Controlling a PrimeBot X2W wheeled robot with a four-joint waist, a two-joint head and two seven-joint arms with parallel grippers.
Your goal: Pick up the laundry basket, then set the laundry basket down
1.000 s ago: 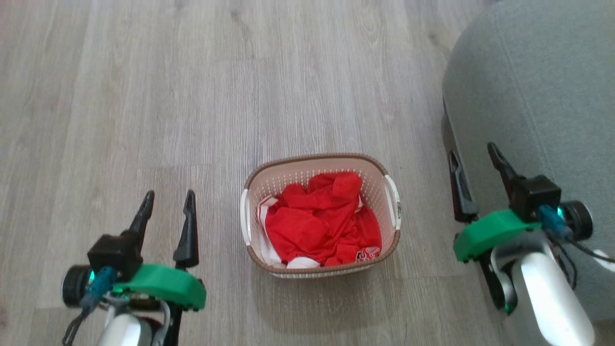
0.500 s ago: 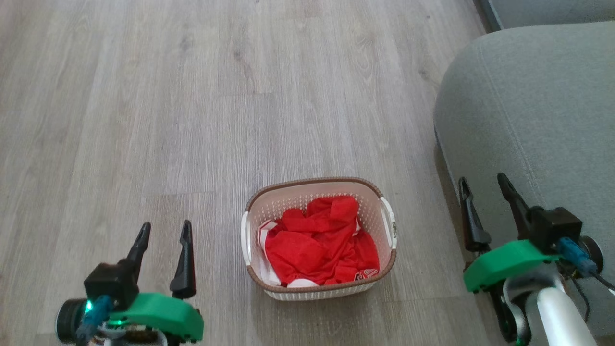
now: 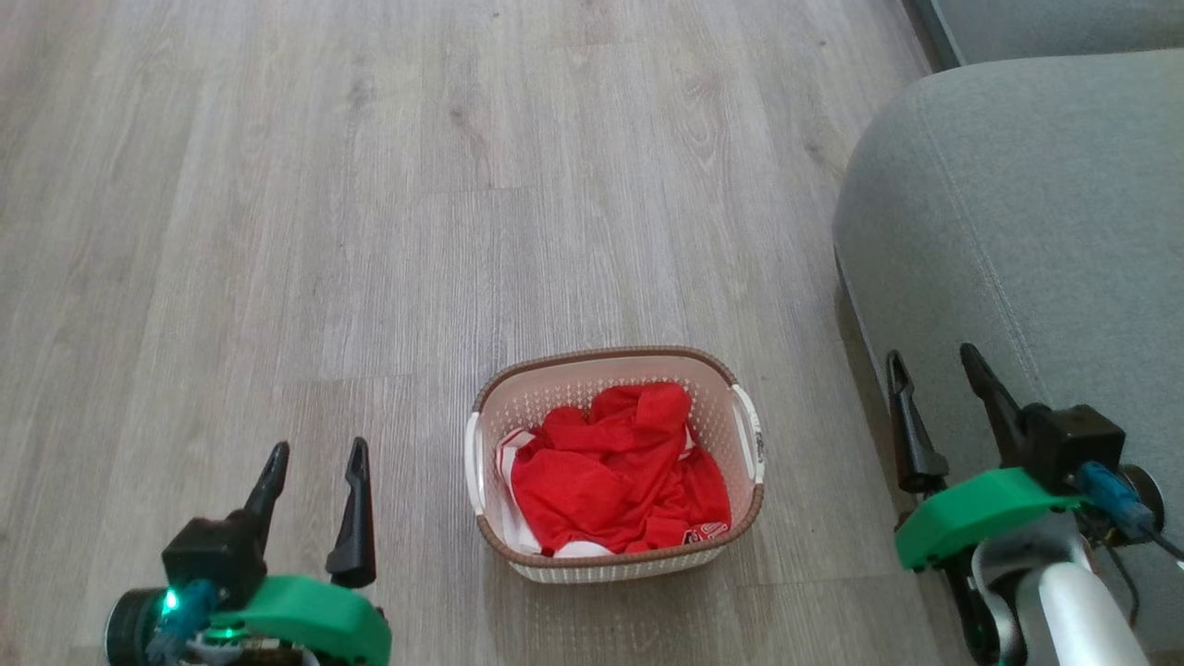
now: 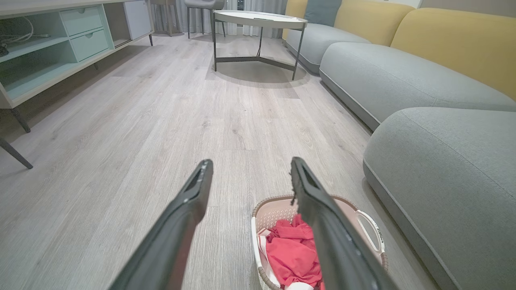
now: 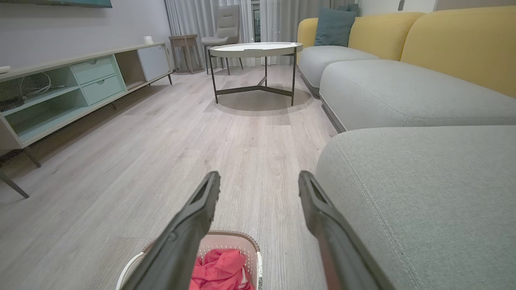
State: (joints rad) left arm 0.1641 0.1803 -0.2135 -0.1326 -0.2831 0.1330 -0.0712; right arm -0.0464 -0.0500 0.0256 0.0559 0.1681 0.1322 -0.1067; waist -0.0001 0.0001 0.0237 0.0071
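- The laundry basket [image 3: 573,393] sits on the wooden floor [image 3: 370,231], between the two grippers and touched by neither. A red-and-white jersey [image 3: 615,467] lies crumpled inside it.
- The left gripper [image 3: 317,449] hangs off to the basket's left, clear of the white side handle. Its fingers are spread wide with nothing between them, tips pointing forward.
- The right gripper [image 3: 931,354] is off to the basket's right, farther from it than the left one. It is likewise spread and empty, and its fingers show against the edge of the grey sofa [image 3: 1017,231].
- Looking along the left wrist, the basket shows low and to the right, partly hidden behind one finger [image 4: 322,225].
- Looking along the right wrist, the basket shows at the bottom edge, behind one finger [image 5: 189,229]; the other finger lies across the sofa cushion.
- Farther down the room stands a round table [image 5: 256,48].
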